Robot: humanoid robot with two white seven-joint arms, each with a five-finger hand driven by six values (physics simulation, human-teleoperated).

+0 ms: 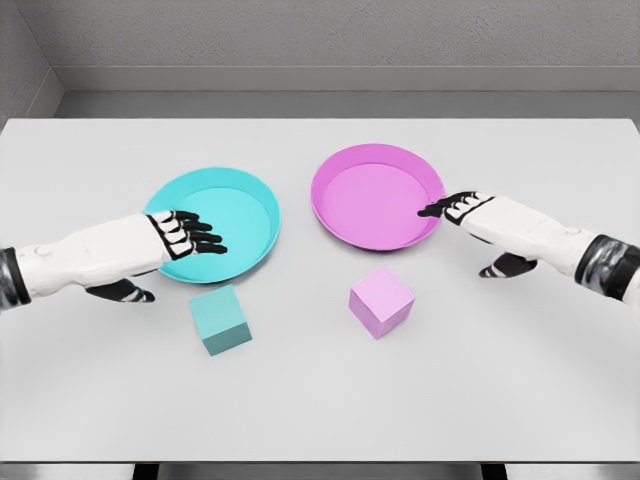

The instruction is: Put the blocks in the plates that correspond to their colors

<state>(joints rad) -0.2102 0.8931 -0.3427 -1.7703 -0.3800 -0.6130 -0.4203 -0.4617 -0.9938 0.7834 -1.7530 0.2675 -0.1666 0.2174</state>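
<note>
- Left robot hand: fingers spread, empty, over near rim of cyan plate.
- Cyan block on bench, just in front of that hand; nearer it than the right.
- Right robot hand: relaxed, empty, at pink plate rim.
- Pink block in front-left of it, corner toward robot; cubes, no long axis.
</note>
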